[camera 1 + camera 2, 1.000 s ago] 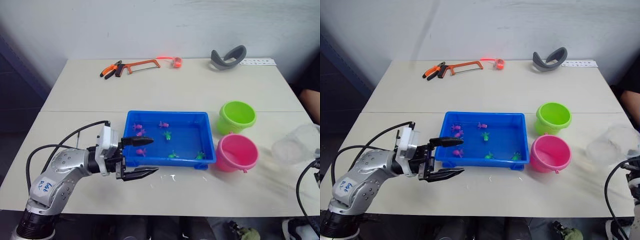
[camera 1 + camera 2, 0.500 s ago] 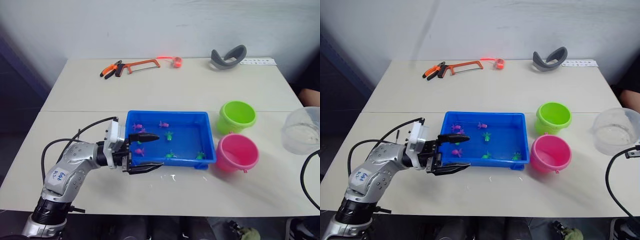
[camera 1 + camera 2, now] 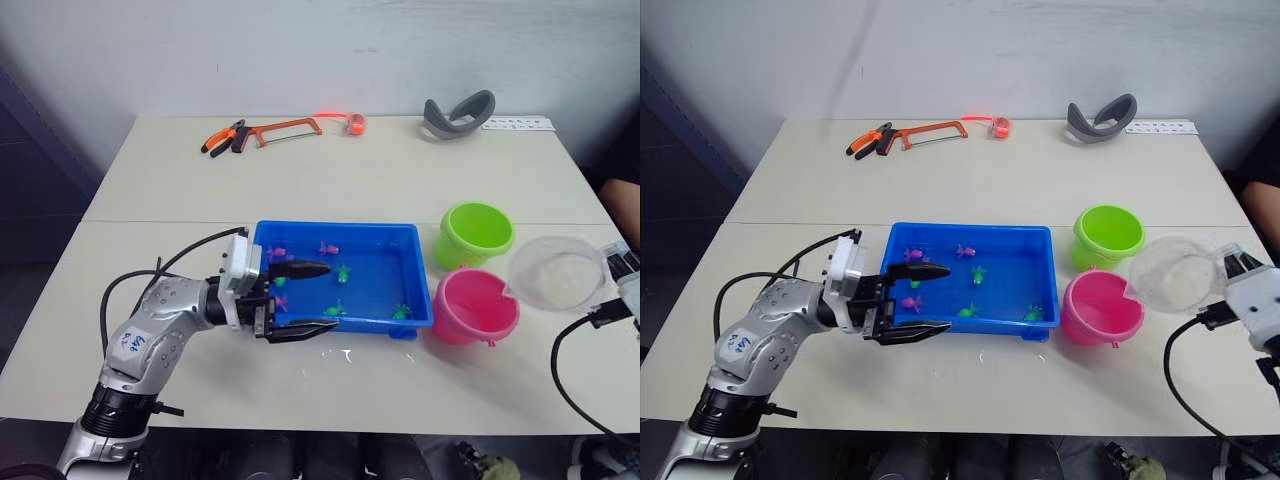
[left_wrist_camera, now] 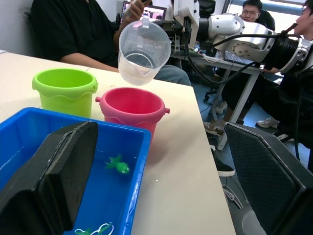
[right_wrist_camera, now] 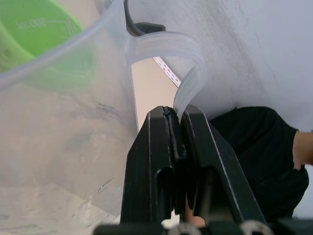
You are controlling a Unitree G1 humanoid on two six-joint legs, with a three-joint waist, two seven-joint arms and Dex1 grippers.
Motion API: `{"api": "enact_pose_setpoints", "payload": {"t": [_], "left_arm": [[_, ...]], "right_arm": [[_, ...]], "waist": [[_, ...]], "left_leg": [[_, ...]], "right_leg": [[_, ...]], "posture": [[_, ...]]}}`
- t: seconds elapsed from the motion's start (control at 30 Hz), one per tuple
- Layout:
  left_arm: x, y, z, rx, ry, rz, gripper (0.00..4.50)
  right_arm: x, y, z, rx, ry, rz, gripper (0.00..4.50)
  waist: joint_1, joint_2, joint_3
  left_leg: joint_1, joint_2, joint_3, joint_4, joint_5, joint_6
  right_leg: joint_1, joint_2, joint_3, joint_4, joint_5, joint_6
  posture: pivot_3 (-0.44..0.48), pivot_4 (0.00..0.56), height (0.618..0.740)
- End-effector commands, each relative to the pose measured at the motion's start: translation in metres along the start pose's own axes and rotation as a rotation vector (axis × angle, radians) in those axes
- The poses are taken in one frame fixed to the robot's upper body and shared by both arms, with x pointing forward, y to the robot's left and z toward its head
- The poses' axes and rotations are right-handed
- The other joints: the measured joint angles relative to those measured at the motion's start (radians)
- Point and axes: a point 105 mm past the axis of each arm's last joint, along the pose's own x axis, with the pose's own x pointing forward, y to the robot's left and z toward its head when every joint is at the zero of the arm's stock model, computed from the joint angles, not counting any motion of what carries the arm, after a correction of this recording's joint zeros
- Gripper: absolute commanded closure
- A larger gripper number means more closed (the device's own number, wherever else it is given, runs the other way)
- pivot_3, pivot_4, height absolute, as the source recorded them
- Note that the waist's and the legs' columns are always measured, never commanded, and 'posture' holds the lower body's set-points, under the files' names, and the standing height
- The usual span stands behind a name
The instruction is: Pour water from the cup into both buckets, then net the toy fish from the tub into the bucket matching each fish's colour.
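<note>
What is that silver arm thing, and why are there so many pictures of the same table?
It's a robot with two arms. Two pictures come from cameras on its head, two from cameras on its wrists. On the table sits a shallow blue plastic tub holding tiny pink and green toy fish, beside a lime green bucket and a hot pink bucket. The right gripper pinches the handle of a clear plastic cup, tipped over the pink bucket. The left gripper is open at the tub's near corner.

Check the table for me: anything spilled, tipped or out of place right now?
A few wet glints lie on the table just in front of the tub, likely small splashes. The cup is tilted over the pink bucket, held by its handle in the right gripper. Both buckets stand upright.
</note>
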Motion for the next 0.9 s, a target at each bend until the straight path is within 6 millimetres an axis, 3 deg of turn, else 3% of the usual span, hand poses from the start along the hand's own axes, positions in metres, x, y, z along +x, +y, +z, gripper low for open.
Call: {"api": "enact_pose_setpoints", "payload": {"t": [0.03, 0.23, 0.9], "left_arm": [[0.0051, -0.0027, 0.0046, 0.023, 0.0, -0.028, 0.0], [0.0076, -0.0013, 0.0058, 0.027, -0.005, -0.025, 0.0], [0.0096, 0.0024, 0.006, 0.035, -0.012, -0.002, 0.0]], "right_arm": [[0.0, -0.0046, 0.0168, -0.154, -0.085, 0.005, 4.43], [0.0007, 0.0022, 0.0147, -0.251, -0.103, 0.026, 4.43], [0.0068, -0.0044, 0.0201, -0.39, -0.119, -0.093, 4.43]], "waist": [[0.0, 0.0, 0.0], [-0.001, 0.0, 0.0], [-0.001, 0.0, 0.0]], "left_leg": [[0.0, 0.0, 0.0, 0.0, 0.0, 0.0], [0.0, 0.0, 0.0, 0.0, 0.0, 0.0], [0.0, 0.0, 0.0, 0.001, 0.001, -0.002]], "right_leg": [[0.0, 0.0, 0.0, 0.0, 0.0, 0.0], [0.0, 0.001, 0.001, 0.0, 0.0, 0.0], [0.0, 0.001, 0.001, 0.0, 0.0, 0.0]], "posture": [[0.0, 0.15, 0.74], [0.0, 0.15, 0.74], [0.0, 0.15, 0.74]]}}
